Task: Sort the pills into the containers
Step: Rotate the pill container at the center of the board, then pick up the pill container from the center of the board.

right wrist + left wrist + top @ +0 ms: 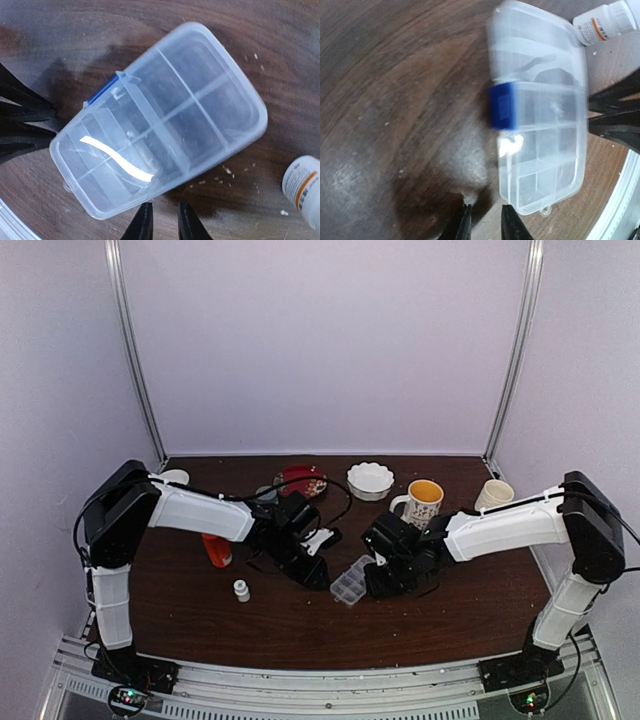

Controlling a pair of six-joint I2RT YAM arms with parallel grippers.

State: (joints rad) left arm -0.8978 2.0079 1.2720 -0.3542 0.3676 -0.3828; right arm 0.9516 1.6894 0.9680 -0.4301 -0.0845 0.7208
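The clear pill box [352,580] with its containers lies flat on the brown table between my two grippers. A blue latch [501,106] sits on its long side, and the clear lid seems to lie down over the cells [165,120]. Tiny pale specks are scattered on the wood beside the box. My left gripper [487,220] hovers just off one corner, jaws a narrow gap apart with only table between. My right gripper [163,220] stands at the opposite long edge, also narrowly open and holding nothing.
A small white bottle with an orange label [305,190] lies near the box; another white bottle [241,590] stands at the front left. An orange-red bottle [216,550], red plate [302,480], white bowl [370,480], mug [420,502] and cup [493,493] stand further back.
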